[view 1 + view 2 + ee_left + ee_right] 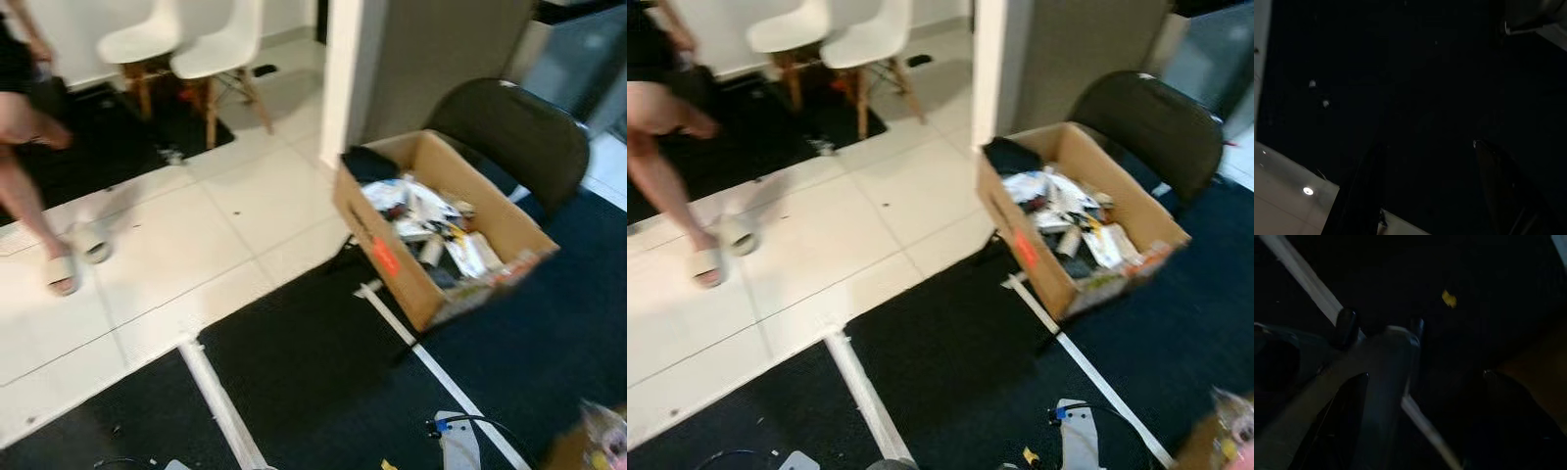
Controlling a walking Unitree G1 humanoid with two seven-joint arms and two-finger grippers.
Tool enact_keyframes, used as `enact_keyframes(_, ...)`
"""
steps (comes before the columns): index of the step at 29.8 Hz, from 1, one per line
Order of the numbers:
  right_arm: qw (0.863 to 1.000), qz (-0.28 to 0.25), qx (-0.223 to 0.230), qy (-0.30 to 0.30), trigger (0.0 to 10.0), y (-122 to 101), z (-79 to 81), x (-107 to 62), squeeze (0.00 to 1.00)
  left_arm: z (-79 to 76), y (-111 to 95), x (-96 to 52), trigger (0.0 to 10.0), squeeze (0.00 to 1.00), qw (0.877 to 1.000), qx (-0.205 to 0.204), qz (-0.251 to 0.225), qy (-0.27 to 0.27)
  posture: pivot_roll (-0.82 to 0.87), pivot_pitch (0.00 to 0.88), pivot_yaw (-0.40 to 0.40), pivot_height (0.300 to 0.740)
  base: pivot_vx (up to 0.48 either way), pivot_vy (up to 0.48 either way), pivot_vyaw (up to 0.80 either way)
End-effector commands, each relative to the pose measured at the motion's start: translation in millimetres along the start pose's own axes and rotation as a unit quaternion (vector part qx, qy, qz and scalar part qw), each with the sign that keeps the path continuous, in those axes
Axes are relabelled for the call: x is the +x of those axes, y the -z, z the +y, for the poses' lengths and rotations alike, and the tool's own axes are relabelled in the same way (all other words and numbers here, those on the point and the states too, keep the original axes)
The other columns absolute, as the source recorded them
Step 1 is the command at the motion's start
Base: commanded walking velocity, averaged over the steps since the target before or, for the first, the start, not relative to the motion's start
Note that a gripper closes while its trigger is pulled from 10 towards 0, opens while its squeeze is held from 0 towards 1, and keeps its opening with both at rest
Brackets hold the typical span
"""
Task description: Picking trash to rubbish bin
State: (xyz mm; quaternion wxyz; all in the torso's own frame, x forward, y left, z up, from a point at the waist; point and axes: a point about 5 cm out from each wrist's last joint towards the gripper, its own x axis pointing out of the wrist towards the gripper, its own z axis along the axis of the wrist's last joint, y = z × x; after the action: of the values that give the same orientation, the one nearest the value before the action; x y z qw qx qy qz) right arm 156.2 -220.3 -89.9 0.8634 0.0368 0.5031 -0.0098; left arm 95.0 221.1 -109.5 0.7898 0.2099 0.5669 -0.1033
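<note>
A cardboard box stands on a dark folding chair at the right, holding crumpled paper, wrappers and other trash. A small yellow scrap lies on the carpet close in front of me, also as the yellow scrap in the right wrist view. My left gripper hangs open over dark carpet, nothing between its fingers. My right gripper is open too, low over the carpet near a white tape line and a grey robot part.
A person in sandals is on the white tiles at the left. Two white chairs stand at the back, a dark chair under the box. White tape strips cross the carpet. A crumpled bag lies at the bottom right.
</note>
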Motion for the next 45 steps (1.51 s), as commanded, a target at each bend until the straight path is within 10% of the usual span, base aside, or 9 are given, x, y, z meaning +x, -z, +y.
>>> enact_keyframes(1,1.0,0.017,-0.006,-0.006,10.0,8,3.7,-0.1,0.0,-1.1,4,-0.6,10.0,0.0,1.0,0.007,0.006,0.004,0.09,0.077,-0.018,0.74,0.0,0.0,0.76)
enact_keyframes(45,0.996,0.044,-0.071,-0.032,10.0,23,12.1,-0.9,0.0,-3.5,7,-1.0,10.0,0.0,1.0,0.013,0.007,0.013,0.07,0.086,-0.012,0.74,0.0,0.0,0.75)
